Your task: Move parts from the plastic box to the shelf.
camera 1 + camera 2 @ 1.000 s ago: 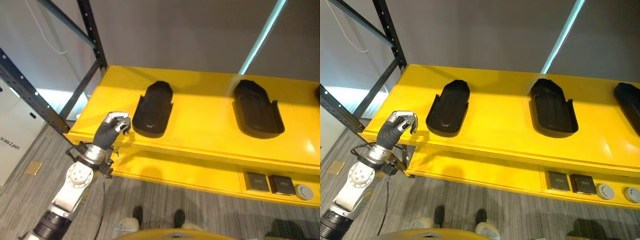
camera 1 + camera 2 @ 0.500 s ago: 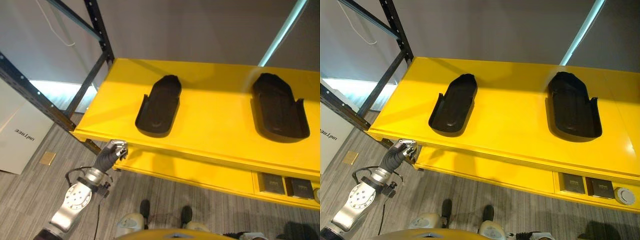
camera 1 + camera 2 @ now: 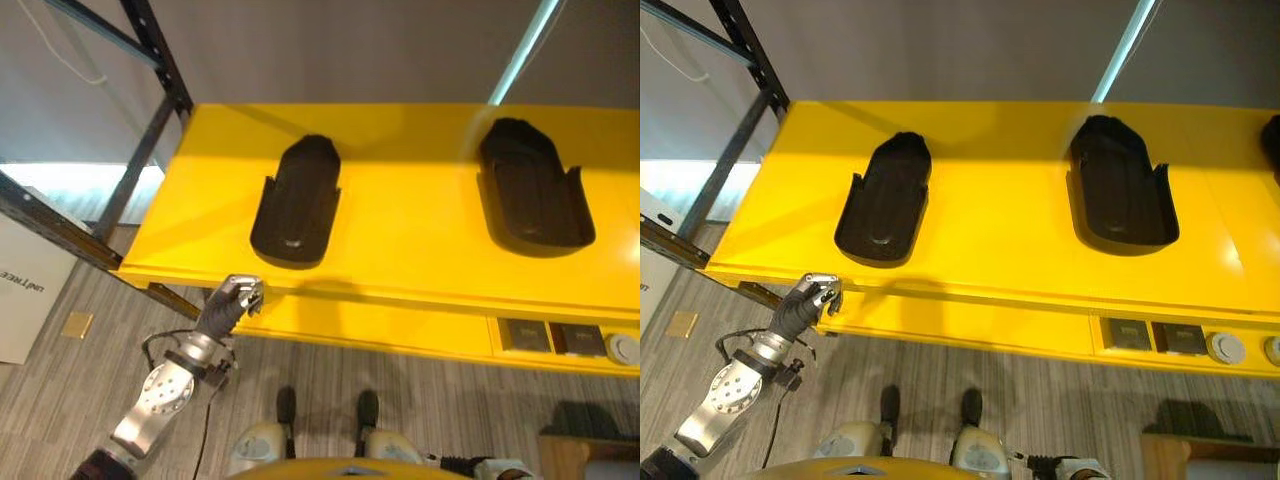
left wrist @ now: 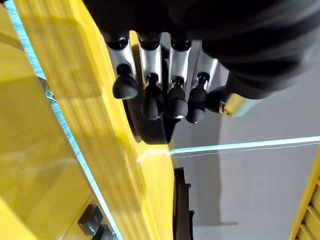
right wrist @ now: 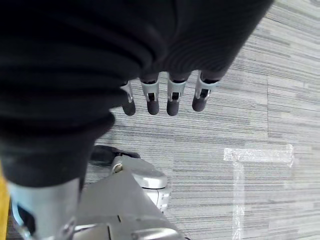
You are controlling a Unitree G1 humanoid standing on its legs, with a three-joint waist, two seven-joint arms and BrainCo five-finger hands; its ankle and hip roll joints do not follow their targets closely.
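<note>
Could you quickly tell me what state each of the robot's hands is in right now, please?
Left hand: shut, fingers curled, holding nothing, just below the yellow shelf front edge.
Right hand: open, fingers relaxed over the floor, holding nothing.

Bright overhead light puts glare on the yellow shelf (image 3: 420, 225), whose black parts (image 3: 296, 202) cast soft shadows.

A third black part (image 3: 1274, 145) is cut off by the right edge of the right eye view. The small items (image 3: 548, 338) on the shelf's lower level at lower right are too small to identify. In the left wrist view, the nearer black part (image 4: 150, 127) is mostly hidden behind the left hand's fingers (image 4: 149, 102).
</note>
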